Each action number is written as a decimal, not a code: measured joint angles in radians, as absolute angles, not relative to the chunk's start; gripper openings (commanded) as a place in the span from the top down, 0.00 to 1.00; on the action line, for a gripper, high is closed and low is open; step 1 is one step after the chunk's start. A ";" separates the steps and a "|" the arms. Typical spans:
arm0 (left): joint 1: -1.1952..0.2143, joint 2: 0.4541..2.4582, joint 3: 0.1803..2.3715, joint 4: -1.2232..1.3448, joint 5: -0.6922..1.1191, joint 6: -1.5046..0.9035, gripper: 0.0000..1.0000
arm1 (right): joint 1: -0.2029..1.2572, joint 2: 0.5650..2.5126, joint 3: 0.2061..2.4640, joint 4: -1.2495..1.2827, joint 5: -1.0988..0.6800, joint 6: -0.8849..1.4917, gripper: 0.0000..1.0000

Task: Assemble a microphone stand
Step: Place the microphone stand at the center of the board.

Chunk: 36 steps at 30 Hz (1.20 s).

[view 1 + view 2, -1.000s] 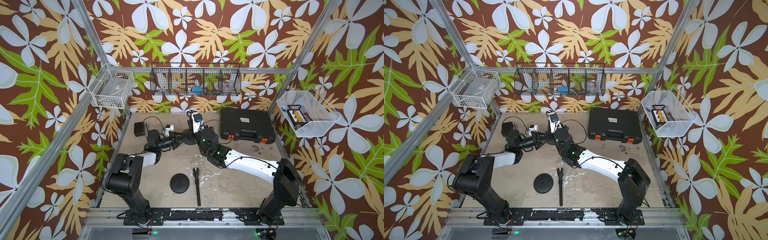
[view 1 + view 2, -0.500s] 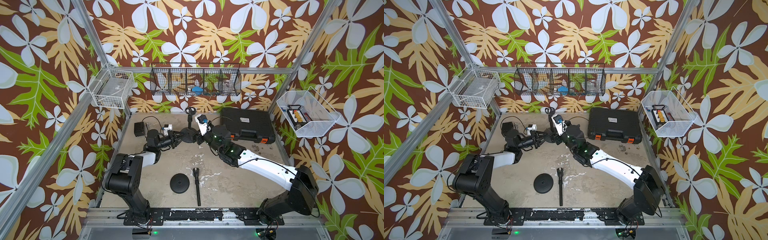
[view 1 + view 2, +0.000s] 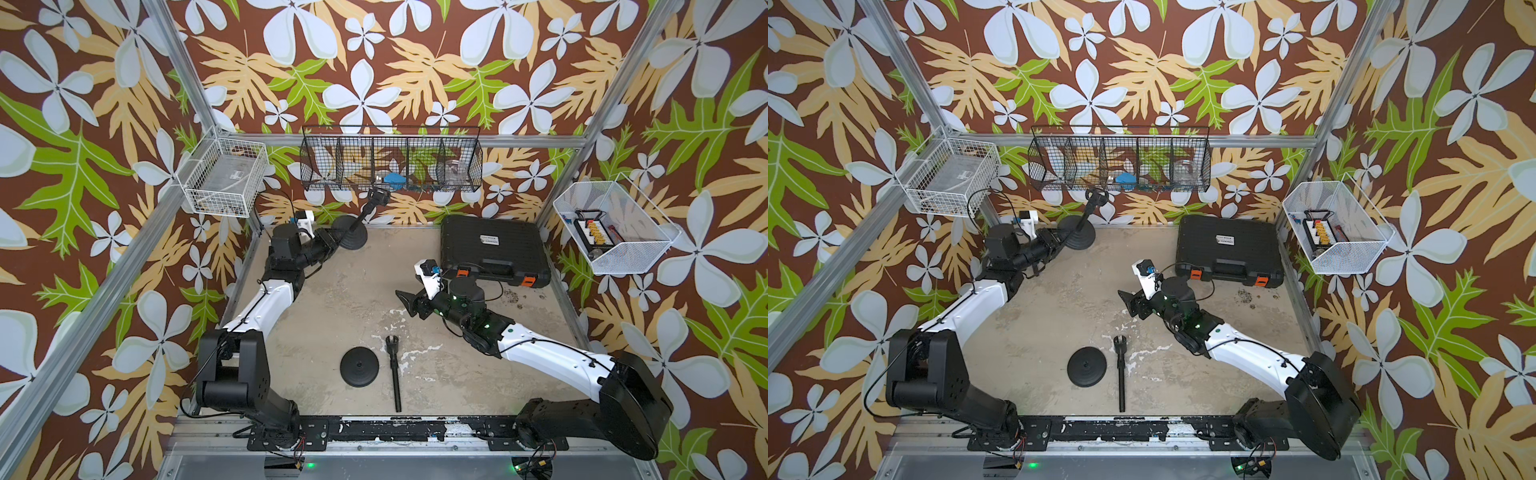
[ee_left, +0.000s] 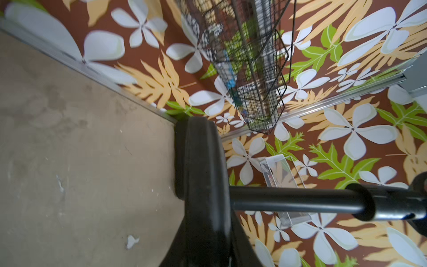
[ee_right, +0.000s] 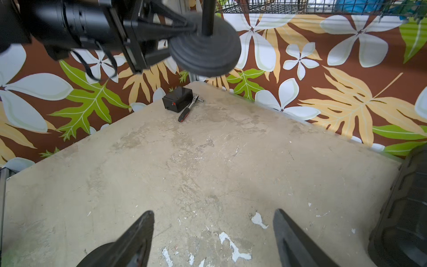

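Top views, as we record them: one assembled stand (image 3: 353, 232), clamped at its foot by the left fingers (image 5: 161, 31) and tilted near the back wall; right fingers (image 5: 136, 235) wide, empty; second base (image 3: 359, 368) and loose pole (image 3: 395, 376) just beside each other on the surface (image 3: 332, 307), unjoined.
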State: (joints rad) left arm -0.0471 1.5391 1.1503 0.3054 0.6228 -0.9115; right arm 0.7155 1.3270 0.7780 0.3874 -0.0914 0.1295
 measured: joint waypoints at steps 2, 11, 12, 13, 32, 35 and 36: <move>-0.054 1.533 1.242 0.194 0.555 -0.822 1.00 | 0.707 1.317 0.765 0.389 -0.075 0.140 0.19; -0.109 1.464 1.359 0.016 0.317 -0.552 1.00 | 0.701 1.305 0.759 0.388 -0.072 0.152 0.19; -0.108 1.466 1.361 0.004 0.303 -0.543 1.00 | 0.701 1.305 0.759 0.388 -0.072 0.152 0.19; -0.107 1.468 1.362 -0.007 0.285 -0.537 1.00 | 0.701 1.305 0.759 0.388 -0.072 0.152 0.19; -0.008 1.802 1.220 0.155 0.615 -0.853 1.00 | 0.633 1.280 0.629 0.446 -0.133 0.160 0.19; 0.009 1.866 1.212 0.220 0.653 -0.873 1.00 | 0.616 1.291 0.612 0.459 -0.156 0.168 0.19; 0.015 1.885 1.210 0.234 0.659 -0.882 1.00 | 0.612 1.295 0.608 0.464 -0.157 0.169 0.19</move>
State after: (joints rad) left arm 0.0151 1.8851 1.2098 0.2337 0.6594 -0.8818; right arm 0.6121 1.2945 0.6083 0.4644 -0.1574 0.1688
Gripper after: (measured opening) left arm 0.222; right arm 0.809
